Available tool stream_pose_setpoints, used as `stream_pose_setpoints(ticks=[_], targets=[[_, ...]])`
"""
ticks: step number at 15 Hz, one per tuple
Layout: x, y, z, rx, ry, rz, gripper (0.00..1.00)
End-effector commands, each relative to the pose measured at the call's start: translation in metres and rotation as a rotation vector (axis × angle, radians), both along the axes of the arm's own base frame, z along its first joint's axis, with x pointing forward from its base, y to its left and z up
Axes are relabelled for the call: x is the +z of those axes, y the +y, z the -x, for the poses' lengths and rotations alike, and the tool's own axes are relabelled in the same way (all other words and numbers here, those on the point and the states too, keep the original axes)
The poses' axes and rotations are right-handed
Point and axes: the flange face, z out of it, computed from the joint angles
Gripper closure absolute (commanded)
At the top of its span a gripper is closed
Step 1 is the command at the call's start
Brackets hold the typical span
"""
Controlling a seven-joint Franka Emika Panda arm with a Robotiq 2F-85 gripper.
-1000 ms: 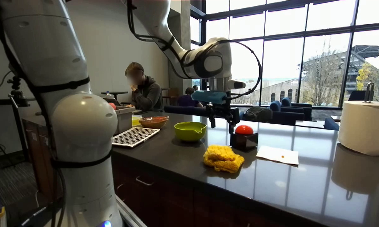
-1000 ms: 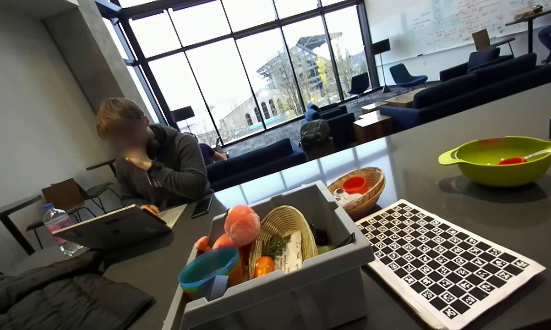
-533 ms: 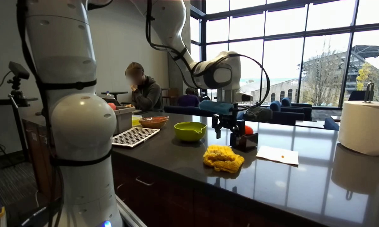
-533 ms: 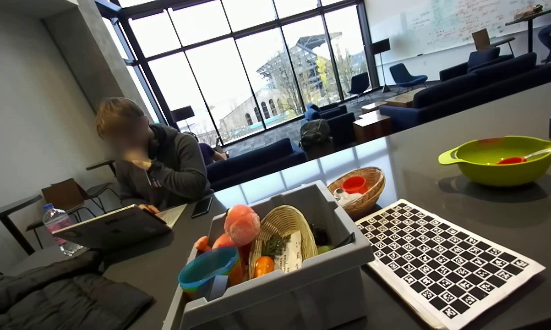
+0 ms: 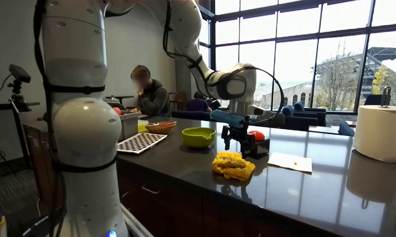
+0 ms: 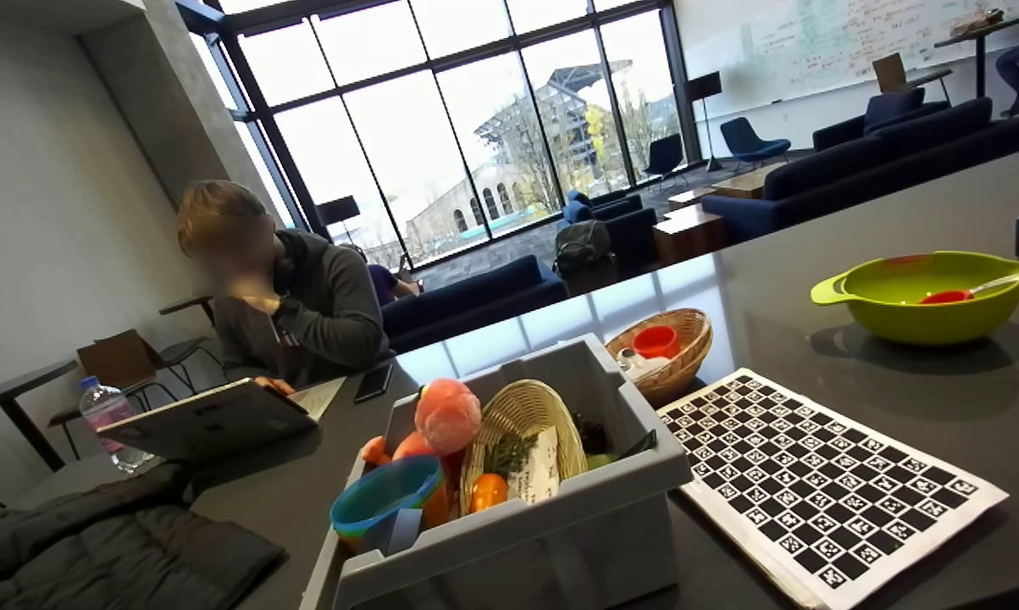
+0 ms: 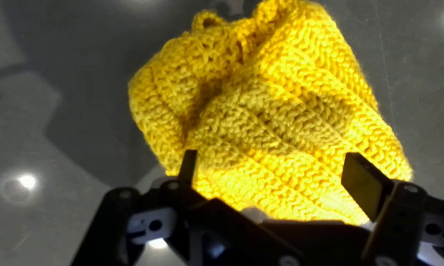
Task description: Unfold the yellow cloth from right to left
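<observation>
Though rumpled, yellow cloth [image 7: 277, 118] seemingly longest diagonally.

Cloth [image 5: 232, 168] on counter [image 5: 184, 164], bowl [image 5: 198, 141] behind left (sheet [image 5: 285, 162] at right).

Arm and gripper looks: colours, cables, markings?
Arm: glossy white, rounded housings. Black cables strapped on with black bands, one looping out near the light-blue elongated part. Small reddish marking on the big round joint, too small to read. Gripper: black, angular, bolted linkages; fingers dark, flat, blocky. Blue light low on the arm.
</observation>
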Motion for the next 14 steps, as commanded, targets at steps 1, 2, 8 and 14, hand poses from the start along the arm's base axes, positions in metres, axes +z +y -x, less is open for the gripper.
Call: stream_pose_setpoints(ticks=[1, 2, 8, 14], targets=[[-0.030, -0.007, 0.012, 0.001, 0.034, -0.031, 0.00], [-0.038, -0.008, 0.017, 0.002, 0.049, -0.036, 0.00], [-0.062, -0.015, 0.030, -0.007, 0.105, -0.046, 0.00], [-0.043, -0.013, 0.026, 0.000, 0.072, -0.026, 0.00]])
